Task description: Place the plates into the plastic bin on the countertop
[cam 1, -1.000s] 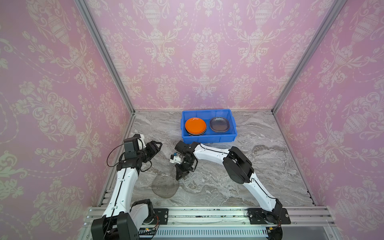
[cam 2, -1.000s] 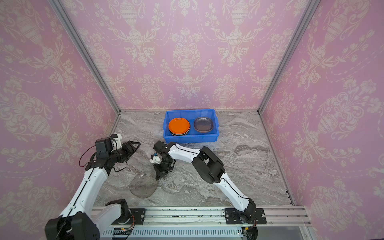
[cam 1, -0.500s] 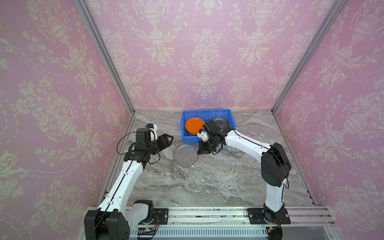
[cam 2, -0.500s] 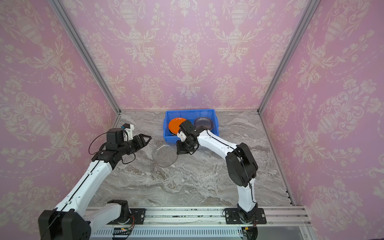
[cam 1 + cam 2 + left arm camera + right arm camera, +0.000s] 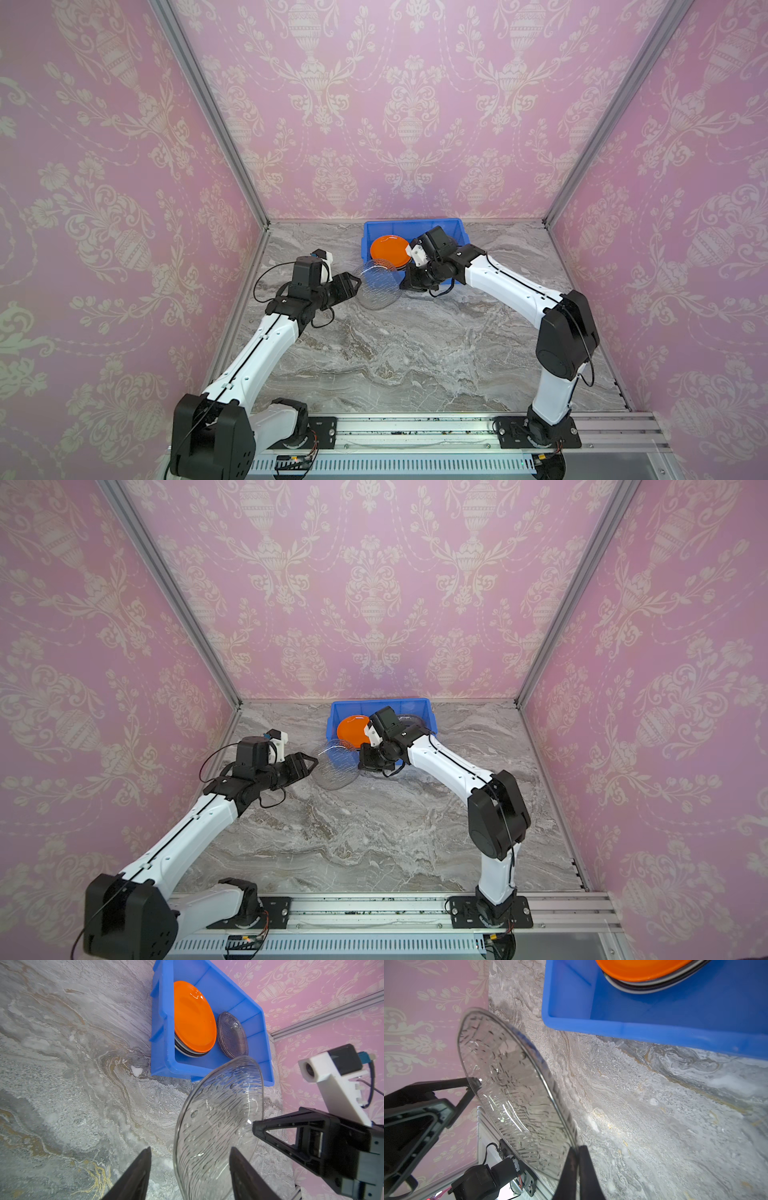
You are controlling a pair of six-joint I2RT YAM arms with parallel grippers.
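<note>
My right gripper [image 5: 576, 1149] is shut on the rim of a clear ribbed glass plate [image 5: 376, 284], which hangs on edge above the countertop [image 5: 415, 345] just in front of the blue plastic bin [image 5: 415, 224]. The left gripper [image 5: 189, 1153] is open, its fingers straddling the opposite rim of the same plate [image 5: 218, 1115] with gaps on both sides. In both top views the two grippers [image 5: 311, 762] [image 5: 361, 764] face each other across the plate [image 5: 336, 766]. Inside the bin [image 5: 160, 1022] an orange plate [image 5: 193, 1016] tops a stack, and a smoky glass plate [image 5: 232, 1034] lies beside it.
The bin stands against the pink back wall [image 5: 415, 124], with aluminium corner posts [image 5: 552, 220] on either side. Marble counter stretches from the bin to the front rail [image 5: 415, 428], where both arm bases are mounted.
The right gripper has carried the glass plate from the front left of the counter up to the bin's front. The left gripper has followed to the plate's far rim, its jaws narrowing.
</note>
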